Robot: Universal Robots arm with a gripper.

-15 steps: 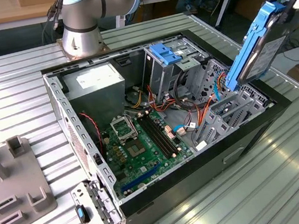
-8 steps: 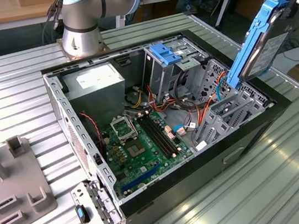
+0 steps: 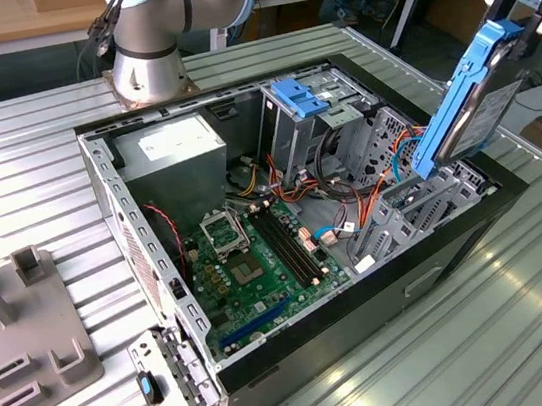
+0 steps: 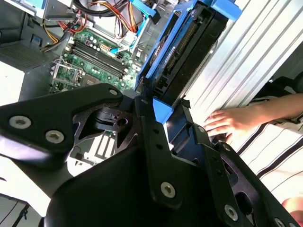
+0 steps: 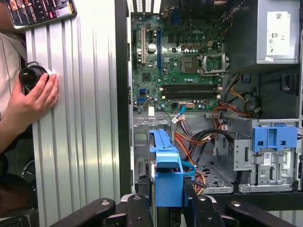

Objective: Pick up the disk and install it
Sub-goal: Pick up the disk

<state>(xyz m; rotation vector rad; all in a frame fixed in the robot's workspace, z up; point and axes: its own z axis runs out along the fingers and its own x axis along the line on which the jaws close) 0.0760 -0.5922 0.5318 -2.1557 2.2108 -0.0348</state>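
while my claw (image 3: 518,7) pinched the disk (image 3: 464,100) by the upper end of its blue frame, the disk hung tilted in the air over the drive cage (image 3: 404,215) at the exterior view's right end of the open computer case (image 3: 110,205), touching nothing but my fingers. so the pick-up looked done and the fitting not yet. in the first wrist view the disk stood edge-on between my two fingers (image 5: 144,196), with the cage's metal beyond it and the orange cables (image 5: 189,140) just beside that line. to do this part well, i judged, the pinch belonged on the frame's sides and not on the grey body, the tilt needed taking out so that the frame's edges met the bay squarely, and any descent needed to be slow enough that a snagged cable would show before it bent anything. the fixed blue bracket (image 5: 274,137) sat well apart and was, i thought, not the target. a person's hand (image 5: 35,97) rested on the ribbed tabletop (image 5: 80,142) beside the case, clear of the cage.
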